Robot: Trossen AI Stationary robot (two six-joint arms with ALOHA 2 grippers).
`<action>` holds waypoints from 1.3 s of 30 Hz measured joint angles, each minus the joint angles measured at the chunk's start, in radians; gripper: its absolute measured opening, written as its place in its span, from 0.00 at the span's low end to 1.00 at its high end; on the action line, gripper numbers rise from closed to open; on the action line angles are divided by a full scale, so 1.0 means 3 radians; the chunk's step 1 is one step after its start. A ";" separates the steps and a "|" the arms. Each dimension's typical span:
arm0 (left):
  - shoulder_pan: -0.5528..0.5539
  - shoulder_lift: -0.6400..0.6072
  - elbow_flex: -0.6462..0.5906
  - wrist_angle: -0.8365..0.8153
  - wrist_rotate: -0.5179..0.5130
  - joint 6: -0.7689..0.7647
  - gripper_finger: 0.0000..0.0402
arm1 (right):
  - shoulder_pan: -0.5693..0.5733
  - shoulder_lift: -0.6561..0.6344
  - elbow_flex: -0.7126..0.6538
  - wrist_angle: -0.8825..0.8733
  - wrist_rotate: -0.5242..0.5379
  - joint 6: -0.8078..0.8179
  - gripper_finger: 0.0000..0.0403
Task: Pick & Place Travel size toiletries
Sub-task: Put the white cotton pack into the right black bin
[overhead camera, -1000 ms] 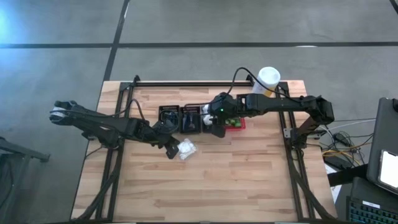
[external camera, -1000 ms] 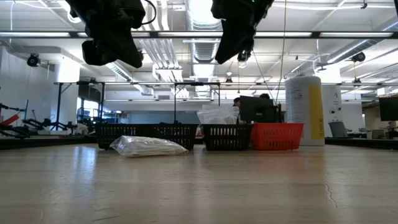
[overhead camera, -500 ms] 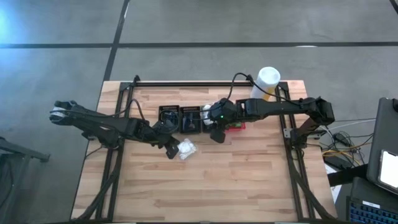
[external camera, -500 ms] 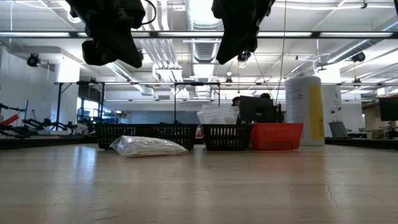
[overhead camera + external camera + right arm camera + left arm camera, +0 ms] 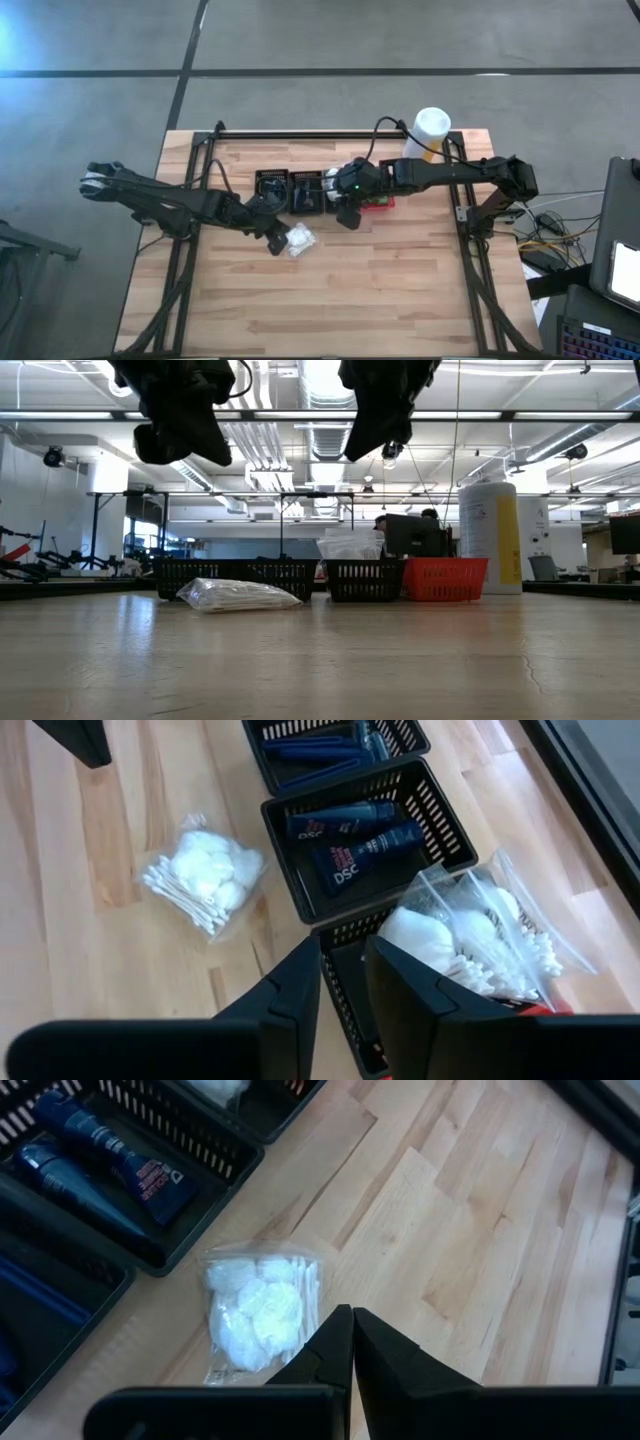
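A clear bag of white puffs (image 5: 258, 1308) lies flat on the wooden table (image 5: 400, 290), just in front of the black baskets. My left gripper (image 5: 351, 1342) hangs shut above the table beside this bag (image 5: 299, 240) and touches nothing. My right gripper (image 5: 342, 982) hovers over the near rim of a black basket (image 5: 345, 935) that holds a second bag of white puffs (image 5: 465, 935). Its fingers stand a narrow gap apart with nothing between them. Dark blue tubes (image 5: 350, 835) lie in the neighbouring black basket. In the low view both grippers (image 5: 180, 420) (image 5: 385, 410) hang well above the table.
Three black baskets (image 5: 305, 190) and a red one (image 5: 380, 200) stand in a row at mid-table. A tall white-and-yellow canister (image 5: 428, 130) stands at the far right. Bare wood spreads toward the near edge (image 5: 330, 310).
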 joint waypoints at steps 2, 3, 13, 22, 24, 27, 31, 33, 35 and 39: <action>0.0000 0.0000 0.0000 0.0049 -0.0001 -0.0001 0.03 | 0.0000 0.0001 -0.0010 0.0002 0.0000 0.0015 0.19; 0.0000 0.0000 0.0000 0.0077 -0.0002 0.0000 0.03 | 0.0000 0.0001 -0.0019 0.0001 0.0000 0.0044 0.19; 0.0001 0.0000 0.0000 0.0127 0.0000 -0.0325 0.04 | 0.0032 0.0001 -0.0244 0.0189 -0.0039 0.0361 0.26; 0.0001 0.0000 0.0000 0.0124 -0.0010 -0.0278 0.04 | 0.0101 0.0001 -0.0519 0.0558 -0.0286 0.0548 0.32; 0.0001 0.0000 0.0000 0.0123 -0.0009 -0.0266 0.04 | 0.0110 0.0001 -0.0570 0.0623 -0.0288 0.0556 0.33; 0.0001 0.0000 0.0000 0.0123 -0.0009 -0.0268 0.04 | 0.0111 0.0001 -0.0606 0.0630 -0.0299 0.0574 0.35; 0.0004 0.0000 0.0000 0.0122 -0.0010 -0.0270 0.04 | 0.0111 0.0001 -0.0628 0.0642 -0.0299 0.0575 0.37; 0.0004 0.0000 0.0000 0.0121 -0.0011 -0.0267 0.04 | 0.0111 0.0001 -0.0628 0.0649 -0.0299 0.0575 0.37; 0.0004 0.0000 0.0000 0.0121 -0.0011 -0.0264 0.04 | 0.0111 0.0001 -0.0628 0.0651 -0.0299 0.0561 0.38; 0.0004 0.0000 0.0000 0.0121 -0.0011 -0.0263 0.04 | 0.0111 0.0001 -0.0628 0.0672 -0.0297 0.0557 0.40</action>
